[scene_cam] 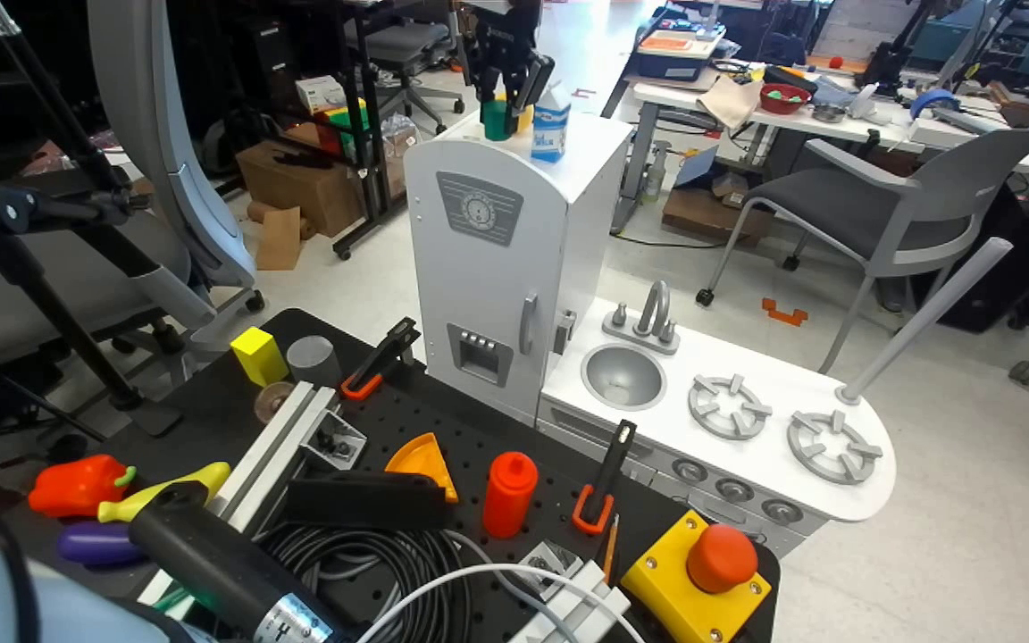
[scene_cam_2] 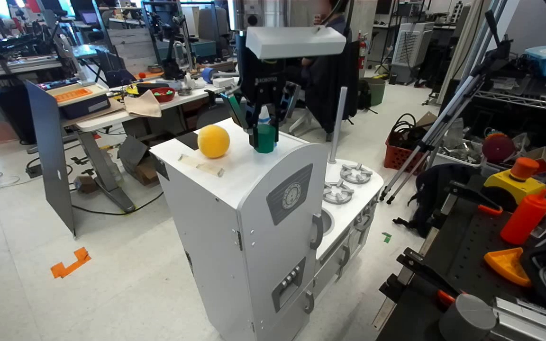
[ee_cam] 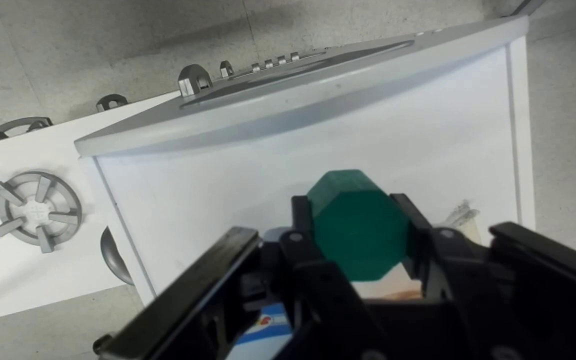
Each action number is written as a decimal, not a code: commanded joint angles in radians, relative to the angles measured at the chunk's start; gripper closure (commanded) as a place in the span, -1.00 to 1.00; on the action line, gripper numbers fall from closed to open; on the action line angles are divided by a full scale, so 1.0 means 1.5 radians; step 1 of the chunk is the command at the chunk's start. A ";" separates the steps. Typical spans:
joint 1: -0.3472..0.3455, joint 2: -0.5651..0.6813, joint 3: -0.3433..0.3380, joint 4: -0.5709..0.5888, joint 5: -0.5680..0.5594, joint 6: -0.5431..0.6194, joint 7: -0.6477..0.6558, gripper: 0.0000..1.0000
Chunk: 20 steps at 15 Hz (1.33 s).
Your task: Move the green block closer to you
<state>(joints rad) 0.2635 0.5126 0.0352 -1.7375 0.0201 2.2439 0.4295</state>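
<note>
The green block [ee_cam: 360, 227] sits between the fingers of the claw [scene_cam_2: 265, 138], which is gripping it: in the wrist view the tips meet two opposite sides. Its faceted, octagonal shape probably explains that hold, since paired flats give the tips something square to press against. The claw points downward over it, likely because reaching from above spares the neighbours. Straight below is the white top [scene_cam_2: 242, 173] of the toy fridge [scene_cam_2: 211, 232]; whether the block rests there or hangs just over it, I cannot tell. Near the claw on one side stands an upright milk carton [scene_cam: 550, 128], and near it on another a yellow ball [scene_cam_2: 213, 141], both close enough that a sideways sweep or a wide release could tip the carton or set the ball rolling. The fridge's curved front panel [scene_cam: 479, 286] borders the top just beyond the claw and might catch a block dragged low. Farther out, and well below the claw, the white counter [scene_cam: 702, 353] holds a toy sink [scene_cam: 623, 384], which I judge to be out of this move's way. With the grip made, the step in hand seems to be the release; which way "closer to you" runs is not plain here, but having the block set down before the fingers part looks safest.
</note>
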 commanded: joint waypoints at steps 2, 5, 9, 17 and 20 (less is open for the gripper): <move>-0.010 0.010 0.005 0.001 0.001 0.023 -0.017 0.66; -0.011 0.014 0.005 0.001 0.001 0.024 -0.017 -0.48; -0.012 0.013 0.005 -0.001 0.002 0.024 -0.019 -0.99; -0.014 -0.078 0.011 -0.069 0.002 0.044 -0.037 -1.00; -0.021 -0.159 0.016 -0.134 0.008 0.072 -0.052 -1.00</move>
<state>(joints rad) 0.2566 0.4181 0.0376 -1.8030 0.0206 2.2934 0.3877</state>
